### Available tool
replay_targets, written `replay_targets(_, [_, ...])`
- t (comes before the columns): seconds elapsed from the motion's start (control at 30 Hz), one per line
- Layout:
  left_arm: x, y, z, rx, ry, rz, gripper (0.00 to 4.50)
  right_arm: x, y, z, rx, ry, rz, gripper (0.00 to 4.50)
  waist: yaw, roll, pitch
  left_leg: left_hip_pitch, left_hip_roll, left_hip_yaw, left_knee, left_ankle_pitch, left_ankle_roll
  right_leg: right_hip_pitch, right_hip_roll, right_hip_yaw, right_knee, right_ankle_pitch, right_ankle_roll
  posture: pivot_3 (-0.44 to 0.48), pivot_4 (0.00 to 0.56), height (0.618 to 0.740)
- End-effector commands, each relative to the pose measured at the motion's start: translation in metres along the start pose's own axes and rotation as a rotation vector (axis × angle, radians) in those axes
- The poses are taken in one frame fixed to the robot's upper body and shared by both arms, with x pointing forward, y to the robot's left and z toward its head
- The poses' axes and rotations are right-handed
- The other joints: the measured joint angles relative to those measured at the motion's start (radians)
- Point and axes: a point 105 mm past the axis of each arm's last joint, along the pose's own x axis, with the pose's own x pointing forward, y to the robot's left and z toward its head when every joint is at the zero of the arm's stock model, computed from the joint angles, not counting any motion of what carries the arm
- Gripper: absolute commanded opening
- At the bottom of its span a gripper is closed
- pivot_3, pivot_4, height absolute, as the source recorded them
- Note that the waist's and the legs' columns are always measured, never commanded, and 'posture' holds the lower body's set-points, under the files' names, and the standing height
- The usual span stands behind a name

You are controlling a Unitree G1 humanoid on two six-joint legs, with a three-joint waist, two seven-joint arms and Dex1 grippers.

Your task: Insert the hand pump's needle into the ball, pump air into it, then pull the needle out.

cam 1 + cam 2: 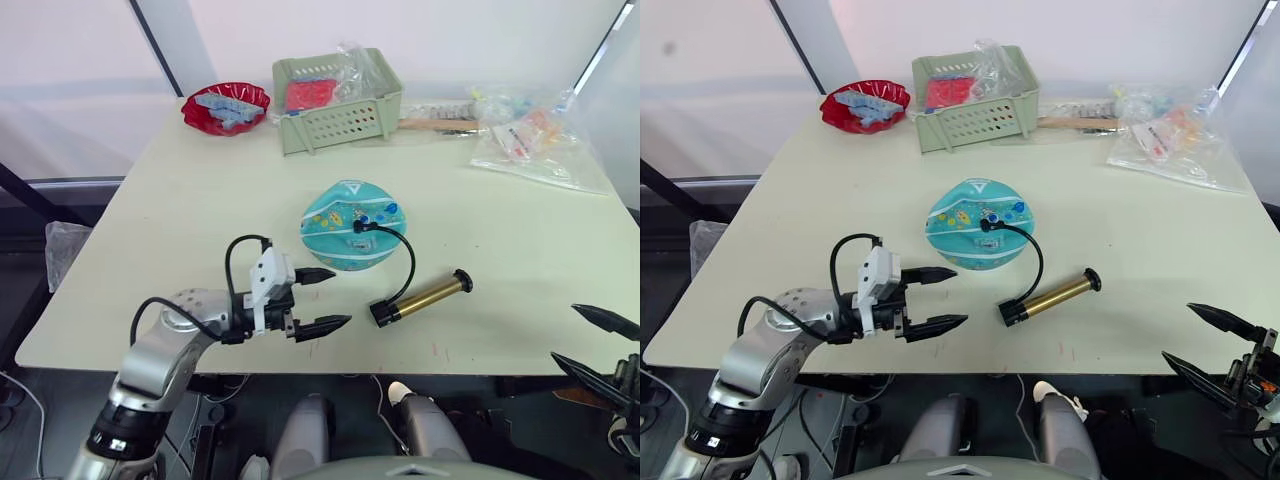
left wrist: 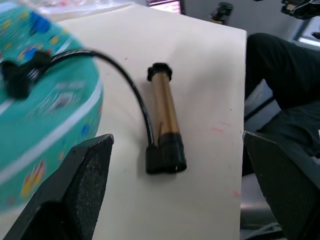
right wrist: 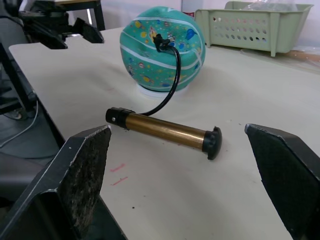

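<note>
The teal ball (image 1: pixel 345 232) rests mid-table on a small white ring. A black fitting (image 1: pixel 360 226) is stuck on its top; the needle itself is hidden there. From the fitting a thin black hose (image 1: pixel 408 262) arches down to the brass hand pump (image 1: pixel 425 297), which lies flat to the ball's right, handle end pointing away. My left gripper (image 1: pixel 340 297) is open, hovering just left of the pump's hose end and in front of the ball. Open too, my right gripper (image 1: pixel 566 335) hangs off the table's front right edge, well apart from the pump (image 3: pixel 165 129).
At the back stand a green slotted basket (image 1: pixel 340 105), a red bowl (image 1: pixel 225 108) and a clear plastic bag of small items (image 1: pixel 535 140). A wooden-handled tool (image 1: pixel 440 123) lies beside the basket. The table's front edge (image 1: pixel 450 368) runs close below the pump.
</note>
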Motion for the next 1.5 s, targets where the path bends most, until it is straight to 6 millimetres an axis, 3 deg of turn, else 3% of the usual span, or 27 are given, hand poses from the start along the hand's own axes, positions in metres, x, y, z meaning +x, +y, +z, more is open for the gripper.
replay_targets(0.03, [0.022,0.001,0.002,0.040,0.010,-0.066,4.41,0.005,0.002,0.014,-0.040,-0.034,0.007,4.50,-0.001,0.000,0.000,0.000,0.000,0.000,0.000,0.000,0.000,0.000,0.000,0.000,0.000,0.001,0.001,0.000,0.150,0.736])
replay_targets(0.37, [0.082,-0.001,0.011,0.085,0.053,-0.173,4.41,0.004,0.004,0.012,-0.040,-0.028,-0.041,4.50,-0.001,0.000,0.000,-0.001,0.000,-0.002,0.000,0.000,0.000,0.000,0.001,0.000,0.000,0.002,0.003,0.000,0.150,0.736])
replay_targets(0.47, [0.095,0.008,0.018,0.066,0.047,-0.135,3.57,0.005,0.005,0.011,-0.048,-0.030,-0.047,4.50,-0.001,0.000,0.000,-0.001,-0.001,-0.002,0.001,0.000,0.000,0.000,0.001,0.000,0.000,0.002,0.004,0.000,0.150,0.736])
replay_targets(0.5, [0.098,0.007,0.018,0.077,0.056,-0.142,2.92,0.006,0.005,0.011,-0.053,-0.034,-0.051,4.50,-0.002,-0.001,0.000,-0.002,0.000,-0.002,0.002,0.000,0.000,0.000,0.001,-0.001,0.000,0.002,0.004,0.000,0.150,0.736])
replay_targets(0.53, [0.101,0.005,0.018,0.084,0.063,-0.151,2.72,0.008,0.004,0.011,-0.057,-0.041,-0.056,4.50,-0.005,0.000,0.000,-0.002,0.000,-0.002,0.002,0.000,0.000,0.000,0.001,0.000,0.000,0.002,0.004,0.000,0.150,0.736])
replay_targets(0.67, [0.110,-0.003,0.016,0.092,0.080,-0.186,2.72,0.012,0.004,0.011,-0.067,-0.057,-0.071,4.50,-0.004,0.000,0.000,-0.002,0.000,-0.003,0.002,0.000,0.000,0.000,0.002,0.000,0.001,0.002,0.004,0.000,0.150,0.736])
replay_targets(1.03, [0.145,0.007,0.005,0.093,0.201,-0.041,2.72,0.013,0.000,0.009,-0.078,-0.072,-0.090,4.50,-0.001,0.000,0.000,-0.002,-0.001,-0.003,0.003,0.000,0.000,0.000,0.001,0.000,0.000,0.002,0.004,0.000,0.150,0.736])
replay_targets(1.5, [0.163,0.006,-0.005,0.129,0.254,-0.002,2.72,0.013,-0.002,0.008,-0.083,-0.079,-0.094,4.50,-0.001,0.000,0.000,-0.003,-0.001,-0.003,0.003,0.000,0.000,0.000,0.001,-0.001,0.001,0.002,0.004,0.000,0.150,0.736])
